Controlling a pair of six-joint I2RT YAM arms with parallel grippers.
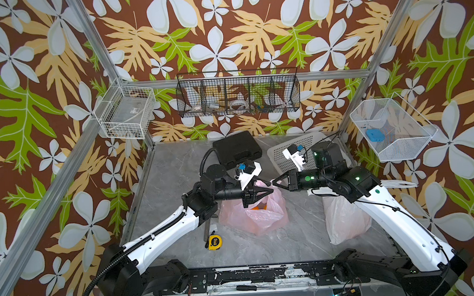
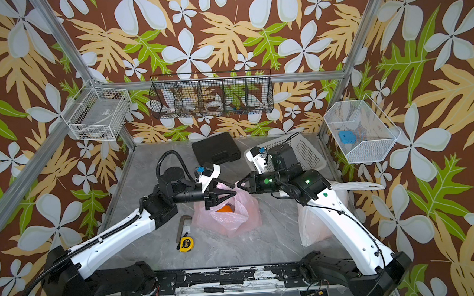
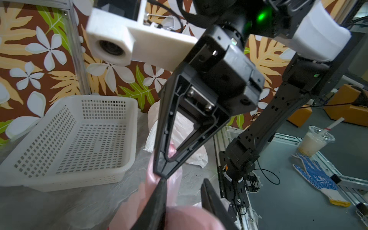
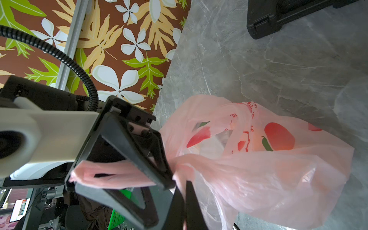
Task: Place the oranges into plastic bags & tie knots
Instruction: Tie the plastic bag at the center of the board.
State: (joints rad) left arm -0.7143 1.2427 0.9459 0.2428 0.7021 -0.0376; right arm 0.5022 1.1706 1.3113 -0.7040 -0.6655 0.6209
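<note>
While right gripper (image 1: 274, 182) pinches pink bag (image 1: 255, 218) handle tight, left gripper (image 1: 271, 191) stands part open, handle strip lying between jaws. Bag mid tabletop (image 1: 169, 169), orange (image 2: 225, 208) inside. Film likely thin, limp, slippery; take bunched handles, not belly.

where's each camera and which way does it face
Top views: high over the base, looking down on the table; both arms, left gripper, right gripper at the pink bag.
Left wrist: on that arm, facing the right gripper and white basket; own fingertips show.
Right wrist: on that arm, facing the left gripper; own fingertips show.
All share the pink bag.
</note>
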